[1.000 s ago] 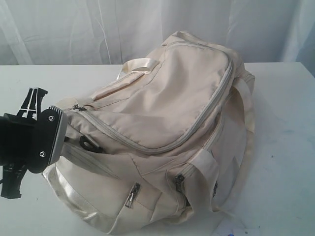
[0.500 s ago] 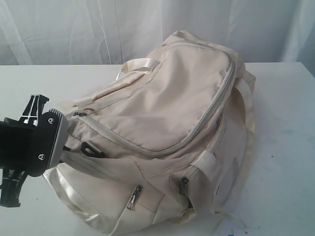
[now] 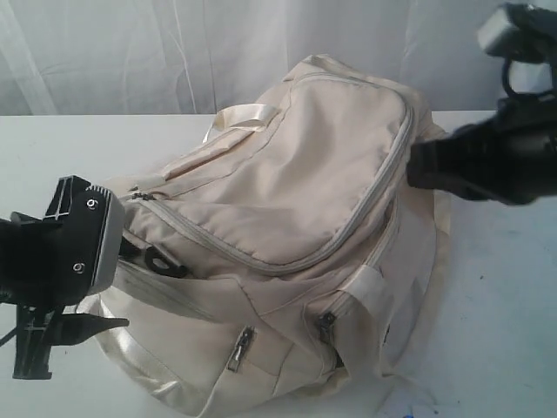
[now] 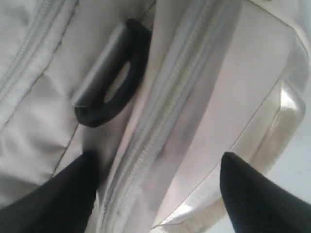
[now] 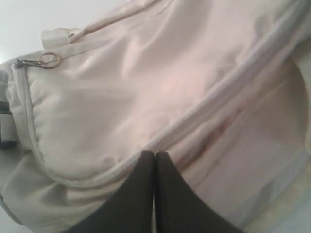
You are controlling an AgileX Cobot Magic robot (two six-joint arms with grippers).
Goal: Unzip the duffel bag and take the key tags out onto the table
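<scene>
The cream-white duffel bag [image 3: 287, 218] lies on the white table [image 3: 505, 305] with its grey main zipper [image 3: 370, 205] closed. The zipper pull [image 5: 36, 61] with its ring sits at the bag's left end. My left gripper [image 4: 158, 158] is open, pressed against that end; a zipper band and satin webbing lie between its fingers [image 4: 68, 194], below a black plastic loop [image 4: 112, 73]. My right gripper [image 5: 155, 154] is shut on nothing and hovers over the zipper line near the bag's right end [image 3: 416, 170]. The key tags are hidden.
Two small side-pocket zipper pulls [image 3: 241, 347] hang on the bag's front. A satin handle [image 3: 252, 115] lies across the top. A white curtain [image 3: 130, 52] backs the table. Bare tabletop shows to the right and far left of the bag.
My right arm has come into the exterior view from the upper right and reaches the bag's right end. My left gripper has shifted a little lower against the bag's left end.
</scene>
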